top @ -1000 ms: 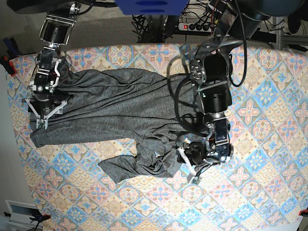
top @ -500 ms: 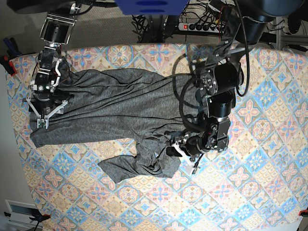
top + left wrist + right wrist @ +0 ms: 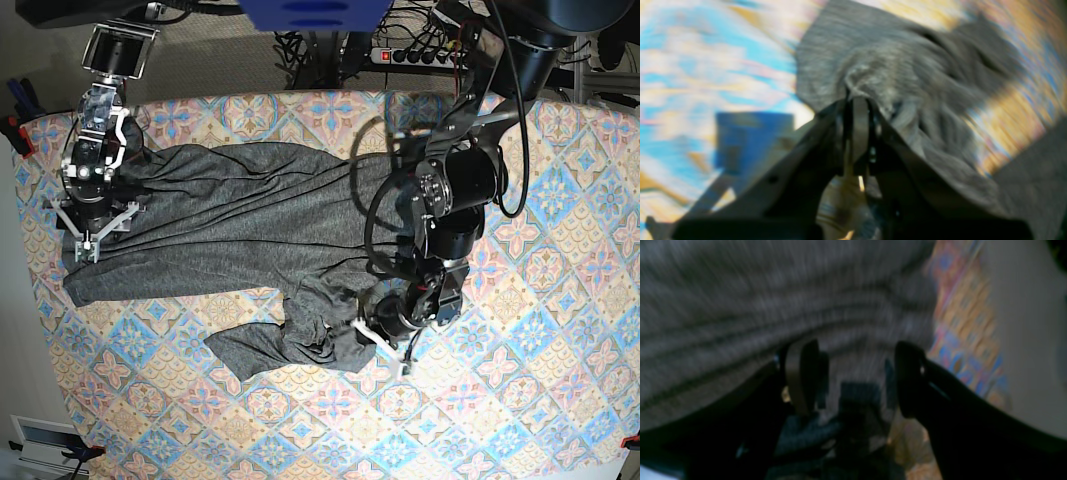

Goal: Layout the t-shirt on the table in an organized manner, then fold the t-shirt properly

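Observation:
The dark-grey t-shirt [image 3: 240,215] lies rumpled across the left half of the table [image 3: 540,400], with a crumpled sleeve end at the front middle. My left gripper [image 3: 362,328] is shut on that crumpled end. The blurred left wrist view shows its jaws [image 3: 857,101] together with bunched t-shirt [image 3: 907,76] fabric at the tips. My right gripper [image 3: 85,235] stands open over the shirt's left end, near the table's left edge. In the right wrist view its fingers [image 3: 803,373] stand apart above the grey t-shirt [image 3: 773,290], gripping nothing.
A power strip [image 3: 405,55] and cables lie behind the table's far edge. A blue object [image 3: 310,12] hangs at the top middle. The left table edge drops to bare floor, with a white box [image 3: 40,440] at the bottom left.
My left gripper has shut on the crumpled front end of the shirt and shifted a little leftward. The right gripper has drawn slightly toward the far edge, still open.

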`<state>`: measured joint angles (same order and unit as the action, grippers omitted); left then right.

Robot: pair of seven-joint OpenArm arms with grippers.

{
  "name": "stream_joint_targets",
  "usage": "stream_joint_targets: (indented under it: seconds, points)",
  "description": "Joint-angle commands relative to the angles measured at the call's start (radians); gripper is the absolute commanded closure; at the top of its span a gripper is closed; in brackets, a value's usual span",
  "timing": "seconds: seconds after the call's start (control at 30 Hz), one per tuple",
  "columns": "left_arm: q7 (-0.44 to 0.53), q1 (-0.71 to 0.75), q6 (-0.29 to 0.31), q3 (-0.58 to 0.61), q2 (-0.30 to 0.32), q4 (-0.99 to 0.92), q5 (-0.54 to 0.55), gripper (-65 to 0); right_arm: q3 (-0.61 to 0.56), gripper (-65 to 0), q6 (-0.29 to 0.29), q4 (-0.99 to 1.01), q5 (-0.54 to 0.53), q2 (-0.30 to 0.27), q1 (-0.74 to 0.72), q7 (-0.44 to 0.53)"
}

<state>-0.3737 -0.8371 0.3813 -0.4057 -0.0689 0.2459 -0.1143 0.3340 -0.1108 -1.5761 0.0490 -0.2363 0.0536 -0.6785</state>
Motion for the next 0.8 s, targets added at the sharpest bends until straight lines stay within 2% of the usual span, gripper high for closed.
stream_joint_targets:
  seconds: [0.0, 0.17, 0.3, 0.4, 0.5, 0.57, 0.67, 0.77]
  points:
    - [0.025, -0.041, 0.005, 0.001, 0.002, 0.017, 0.014, -3.9, 0.004, -34.7, 0.003, -0.036, -0.001, -0.008, -0.004, 0.015]
    - [0.064, -0.084, 0.003, 0.003, 0.039, 0.016, 0.012, -3.5, 0.004, -34.7, 0.003, -0.082, -0.001, -0.007, 0.028, 0.015]
    - [0.066, -0.144, 0.003, 0.003, 0.070, 0.014, 0.012, -3.5, 0.004, -34.7, 0.003, -0.088, -0.001, 0.024, 0.033, 0.015]
    - [0.055, -0.172, 0.003, 0.004, 0.080, 0.008, 0.011, -3.7, 0.003, -34.7, 0.003, -0.086, -0.001, 0.027, 0.047, 0.015]
    - [-0.008, -0.170, 0.003, 0.078, 0.065, 0.008, 0.011, -3.9, 0.003, -34.7, 0.003, -0.085, -0.001, 0.055, 0.045, 0.015]
    - [-0.075, -0.143, 0.003, 0.176, 0.021, 0.017, 0.012, -5.4, 0.003, -34.7, 0.003, -0.082, -0.001, 0.059, 0.044, 0.015]
    - [-0.152, -0.127, 0.003, 0.278, -0.022, 0.017, 0.024, -11.6, 0.003, -34.7, 0.003, -0.080, -0.001, 0.059, 0.044, 0.015]
    - [-0.166, -0.095, -0.002, 0.275, -0.044, 0.017, 0.029, -17.7, 0.003, -34.7, 0.003, -0.080, -0.001, 0.059, 0.042, 0.015]
